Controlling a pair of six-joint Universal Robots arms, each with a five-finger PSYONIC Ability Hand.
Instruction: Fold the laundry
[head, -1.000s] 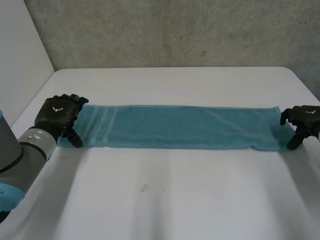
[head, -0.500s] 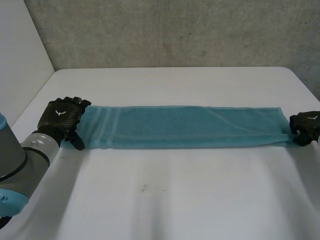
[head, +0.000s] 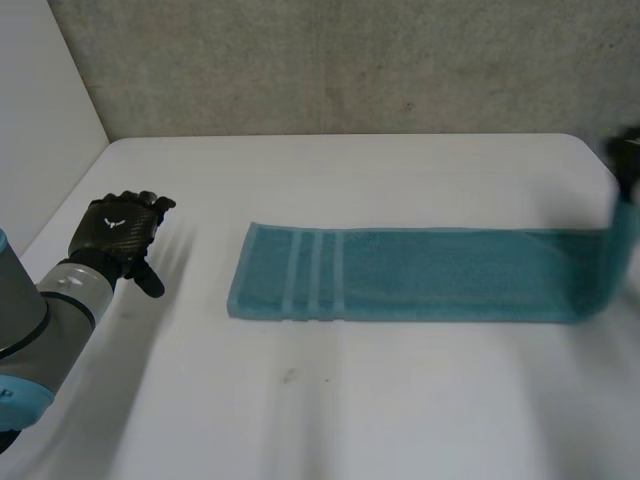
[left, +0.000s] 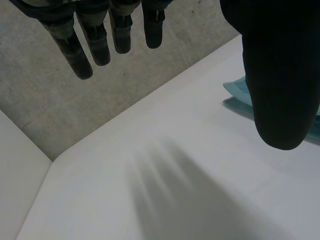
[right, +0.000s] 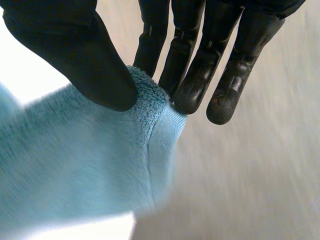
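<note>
My left hand is at the left side of the table, back up, its fingers straight and spread, thumb apart from them, holding nothing. My left arm runs back to the near left corner. My right hand is raised at the far right, thumb and fingers pinching the end of the towel.

The right hand has lifted the towel by its end, away from the left hand.
</note>
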